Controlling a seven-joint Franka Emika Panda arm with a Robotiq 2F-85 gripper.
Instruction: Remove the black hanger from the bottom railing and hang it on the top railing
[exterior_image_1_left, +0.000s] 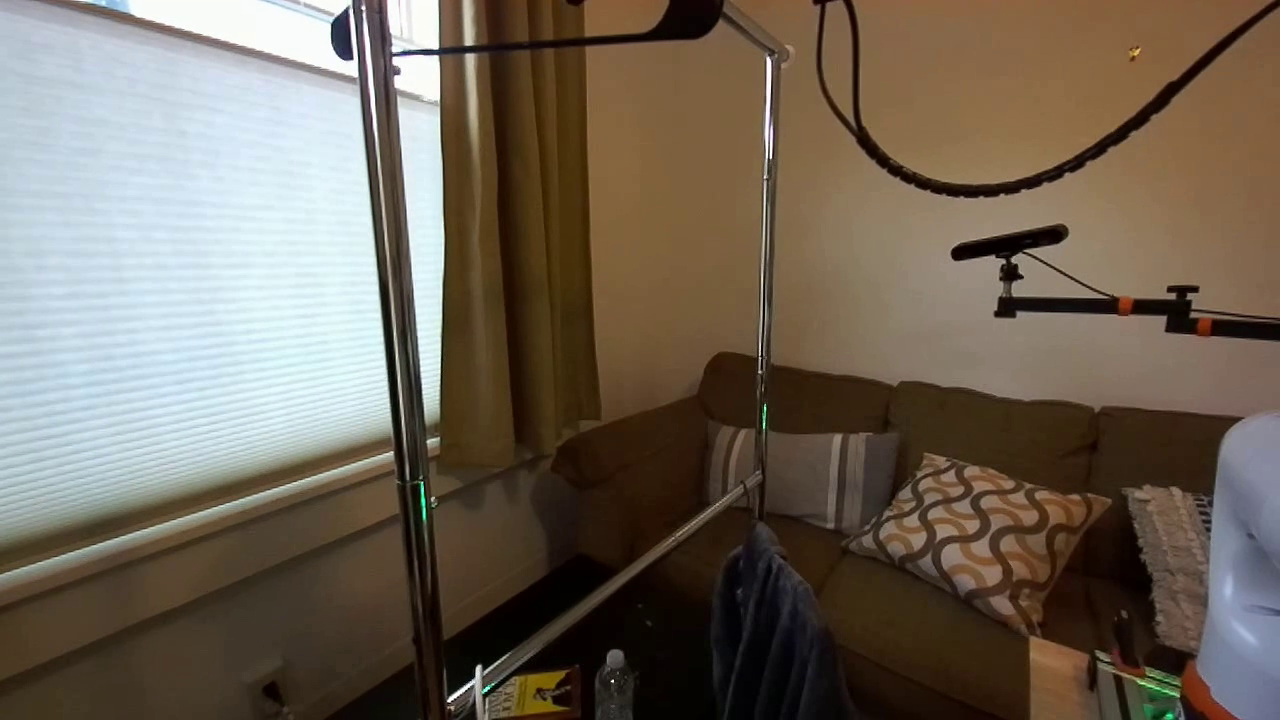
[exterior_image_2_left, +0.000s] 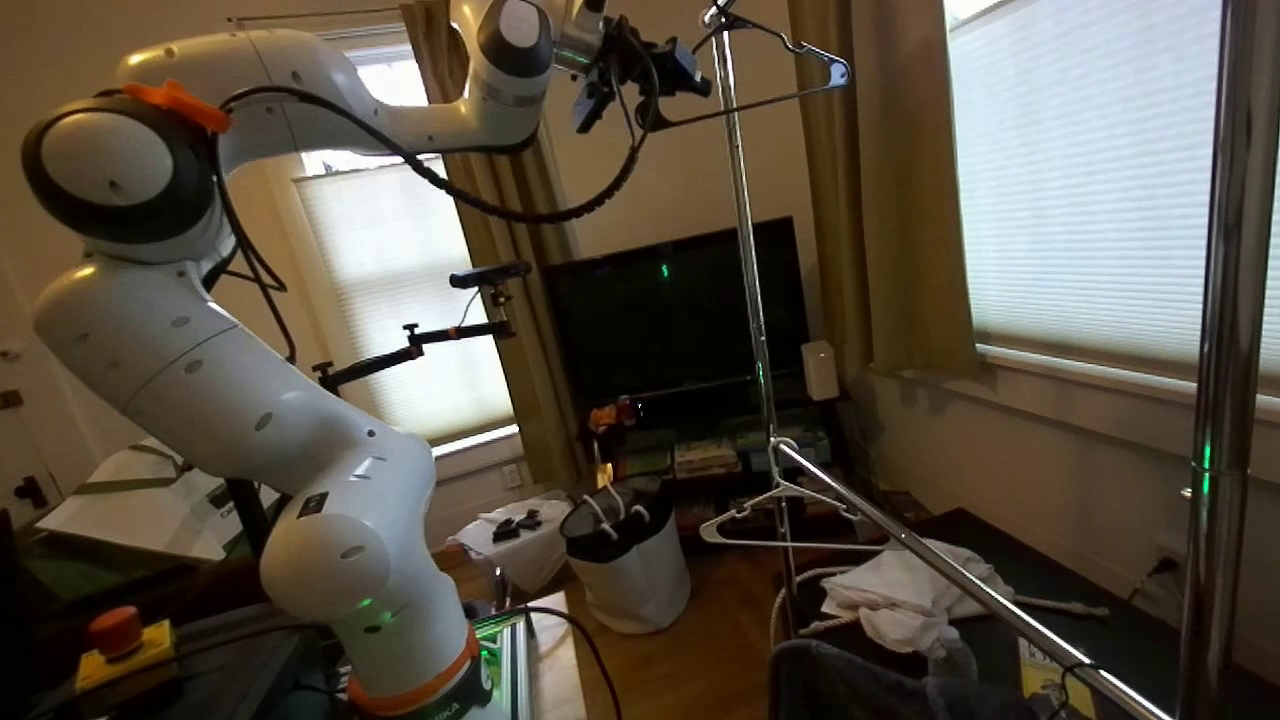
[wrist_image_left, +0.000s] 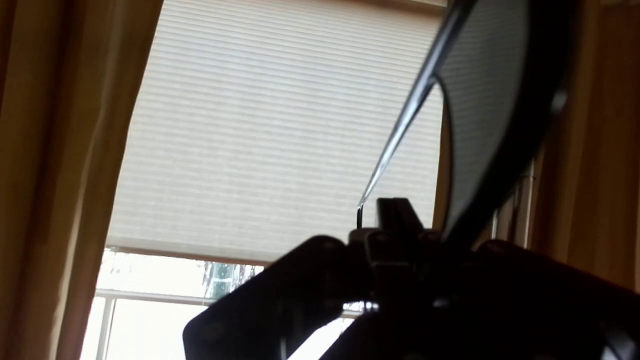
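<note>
The black hanger (exterior_image_1_left: 690, 18) is at the upper edge in an exterior view, beside the top railing (exterior_image_1_left: 752, 30). In an exterior view the hanger (exterior_image_2_left: 838, 72) is high beside the upper end of a rack upright; whether its hook rests on the top railing cannot be told. My gripper (exterior_image_2_left: 690, 80) is shut on the hanger's near shoulder. In the wrist view the dark fingertips (wrist_image_left: 397, 220) are close together, with the hanger's wide shoulder (wrist_image_left: 545, 100) running up and right from them. The bottom railing (exterior_image_1_left: 620, 580) is far below; it also shows in an exterior view (exterior_image_2_left: 960, 575).
A white hanger (exterior_image_2_left: 775, 490) hangs on the bottom railing, and a dark blue garment (exterior_image_1_left: 770, 630) is beside the railing. Tall chrome uprights (exterior_image_1_left: 395, 300) (exterior_image_2_left: 1225, 330) stand at both ends of the rack. A bottle (exterior_image_1_left: 614, 685) and a yellow book (exterior_image_1_left: 535, 692) are below. A sofa (exterior_image_1_left: 960, 560) stands behind.
</note>
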